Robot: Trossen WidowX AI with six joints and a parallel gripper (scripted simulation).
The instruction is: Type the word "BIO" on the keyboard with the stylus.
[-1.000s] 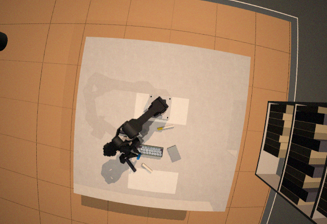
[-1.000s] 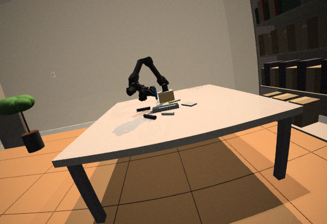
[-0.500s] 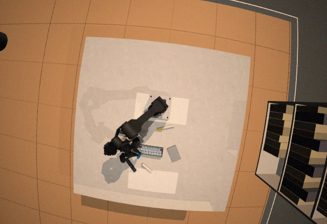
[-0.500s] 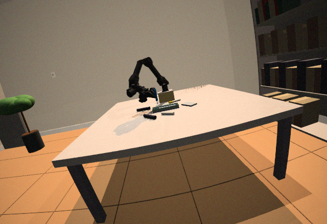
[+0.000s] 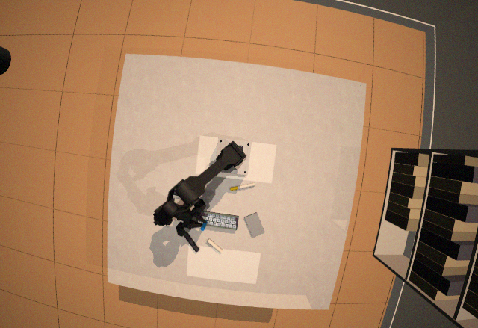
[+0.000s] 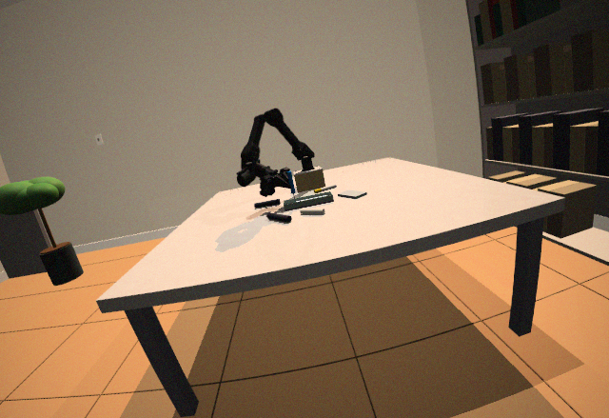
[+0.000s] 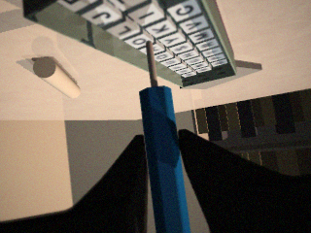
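Note:
My gripper is shut on the blue stylus. The stylus stands nearly upright, and its thin brown tip points at the lettered keys of the keyboard. The tip sits at the keyboard's left end in the overhead view. In the wrist view it lies by the keys marked I and O; I cannot tell whether it touches a key. The arm reaches from its base across the white table.
A cream stick lies in front of the keyboard, and a black cylinder is beside it. A yellow-tipped pen and a grey pad lie to the right. A bookshelf stands off the table.

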